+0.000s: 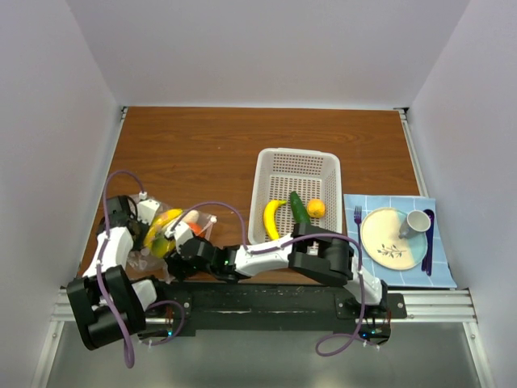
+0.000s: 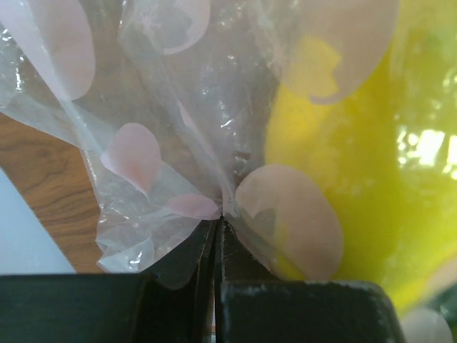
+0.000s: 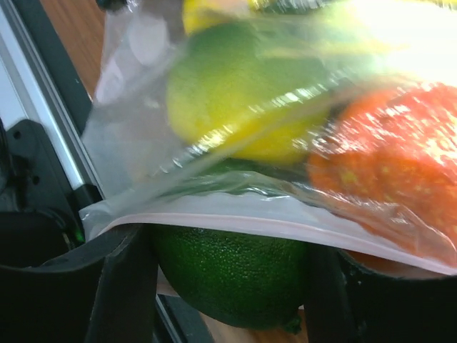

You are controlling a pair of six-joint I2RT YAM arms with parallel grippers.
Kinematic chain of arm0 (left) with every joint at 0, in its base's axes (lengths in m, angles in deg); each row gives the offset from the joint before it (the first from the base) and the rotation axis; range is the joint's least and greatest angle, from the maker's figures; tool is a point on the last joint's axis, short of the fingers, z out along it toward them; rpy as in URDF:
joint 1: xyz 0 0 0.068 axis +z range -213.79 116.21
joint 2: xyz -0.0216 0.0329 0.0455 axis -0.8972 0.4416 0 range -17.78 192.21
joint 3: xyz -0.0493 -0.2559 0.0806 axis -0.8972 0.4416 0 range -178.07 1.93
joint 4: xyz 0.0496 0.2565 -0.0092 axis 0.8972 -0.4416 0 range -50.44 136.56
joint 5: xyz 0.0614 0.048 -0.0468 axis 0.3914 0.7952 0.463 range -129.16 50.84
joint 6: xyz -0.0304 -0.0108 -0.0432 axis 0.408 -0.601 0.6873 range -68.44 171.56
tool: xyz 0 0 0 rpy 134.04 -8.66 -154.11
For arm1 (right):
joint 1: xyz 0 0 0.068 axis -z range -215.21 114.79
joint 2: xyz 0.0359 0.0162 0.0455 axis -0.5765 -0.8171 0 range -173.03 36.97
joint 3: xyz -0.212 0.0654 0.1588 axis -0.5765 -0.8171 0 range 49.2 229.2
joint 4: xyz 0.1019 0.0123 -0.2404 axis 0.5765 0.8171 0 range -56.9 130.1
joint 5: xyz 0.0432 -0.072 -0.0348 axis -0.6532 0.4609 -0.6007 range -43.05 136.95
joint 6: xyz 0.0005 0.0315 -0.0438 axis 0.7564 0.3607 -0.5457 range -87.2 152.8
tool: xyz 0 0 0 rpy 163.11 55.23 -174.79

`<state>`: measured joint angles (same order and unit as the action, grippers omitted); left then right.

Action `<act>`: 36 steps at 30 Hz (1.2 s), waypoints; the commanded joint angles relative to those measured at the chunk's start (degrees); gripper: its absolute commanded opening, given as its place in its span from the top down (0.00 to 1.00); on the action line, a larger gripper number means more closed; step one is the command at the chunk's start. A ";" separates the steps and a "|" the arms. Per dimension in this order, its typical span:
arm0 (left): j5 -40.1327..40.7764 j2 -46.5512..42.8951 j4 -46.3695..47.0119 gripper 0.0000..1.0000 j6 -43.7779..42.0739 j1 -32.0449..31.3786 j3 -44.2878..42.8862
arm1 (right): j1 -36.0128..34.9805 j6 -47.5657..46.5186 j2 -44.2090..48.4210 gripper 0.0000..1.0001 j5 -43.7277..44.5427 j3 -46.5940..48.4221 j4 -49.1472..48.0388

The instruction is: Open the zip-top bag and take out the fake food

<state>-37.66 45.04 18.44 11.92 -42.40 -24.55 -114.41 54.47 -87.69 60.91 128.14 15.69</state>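
Observation:
The zip-top bag (image 1: 166, 234) lies at the near left of the table, holding yellow, green and orange fake food. My left gripper (image 1: 145, 212) is shut, pinching a fold of the clear, pink-spotted bag plastic (image 2: 164, 164) between its fingertips (image 2: 225, 243); a yellow piece (image 2: 350, 179) shows through the plastic. My right gripper (image 1: 184, 241) is at the bag's mouth, shut on a dark green round fruit (image 3: 228, 275), just under the pink zip strip (image 3: 285, 227). A yellow-green piece (image 3: 243, 107) and an orange piece (image 3: 400, 150) are inside the bag.
The white perforated basket (image 1: 275, 166) stands mid-table with a banana (image 1: 273, 217), a cucumber (image 1: 299, 208) and an orange (image 1: 316, 208) in it. At the right, a blue napkin (image 1: 440, 275) carries a floral plate (image 1: 386, 242), cup (image 1: 417, 221) and fork (image 1: 358, 217).

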 commanded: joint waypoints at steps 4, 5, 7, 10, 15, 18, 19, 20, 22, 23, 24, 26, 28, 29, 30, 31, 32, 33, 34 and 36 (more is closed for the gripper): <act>5.61 5.46 7.02 0.97 -1.41 -0.64 0.64 | -0.17 0.12 13.90 0.74 4.75 -12.03 -0.71; 6.14 6.86 7.63 0.97 -1.15 -0.64 0.29 | -0.17 0.21 16.79 0.75 5.29 -13.27 -0.26; 7.20 8.09 9.48 0.98 -0.97 -0.64 -0.50 | -0.25 0.21 20.23 0.75 6.17 -16.69 1.40; 7.64 9.33 10.63 0.98 -0.44 -0.64 -1.20 | -0.17 0.13 26.74 0.75 7.31 -19.77 4.65; 6.50 8.63 8.70 0.98 0.26 -0.65 -1.74 | 6.58 -0.76 39.83 0.75 15.40 -20.75 15.73; 6.85 8.28 8.87 0.98 0.09 -0.65 -0.60 | 17.82 4.16 42.83 0.77 16.54 -20.93 22.58; 6.94 8.19 9.04 0.98 -0.09 -0.64 0.19 | 20.11 5.13 43.01 0.76 16.80 -21.02 23.73; 7.20 8.19 9.22 0.98 -0.35 -0.73 0.55 | 23.62 5.31 42.49 0.76 18.02 -20.41 26.96; 7.64 8.10 9.92 0.98 -0.27 -0.65 1.34 | 25.93 5.66 41.00 0.61 18.39 -19.35 30.23; 7.47 8.10 9.93 0.98 0.00 -0.64 1.34 | 27.07 5.49 40.38 0.57 18.56 -18.91 32.24; 7.29 8.10 9.66 0.98 0.17 -0.64 1.34 | 27.17 5.40 39.59 0.55 18.74 -18.82 32.35; 6.86 8.01 9.05 0.98 1.05 -0.64 0.64 | 27.25 4.78 39.06 0.38 18.48 -19.26 31.47; 5.80 7.75 7.83 0.98 1.32 -0.64 -0.32 | 27.26 4.70 37.83 0.02 18.74 -18.65 31.56; 5.54 7.66 7.47 0.98 1.40 -0.64 -0.59 | 27.34 4.61 37.39 0.01 19.17 -17.77 33.39; 5.53 7.14 7.38 0.98 1.49 -0.64 -0.68 | 27.26 4.52 37.04 0.01 20.14 -15.94 34.28; 5.45 6.96 7.12 0.98 1.32 -0.64 -0.77 | 27.26 3.91 37.03 0.01 20.49 -15.22 34.89; 5.45 6.78 7.11 0.98 0.97 -0.64 -0.77 | 27.26 3.38 37.12 0.01 21.02 -14.69 35.16; 5.53 6.52 7.11 0.98 0.97 -0.64 -0.85 | 27.26 2.68 37.47 0.01 21.29 -13.56 35.51; 5.53 6.43 7.29 0.98 0.88 -0.73 -0.85 | 27.08 1.54 37.82 0.01 20.24 -12.94 36.04; 5.27 6.69 7.38 0.98 0.97 -0.64 -0.94 | 25.42 0.13 38.70 0.01 19.09 -11.79 36.92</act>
<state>-30.23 51.93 28.51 11.92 -42.93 -25.36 -87.35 57.42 -51.76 79.14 111.48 51.14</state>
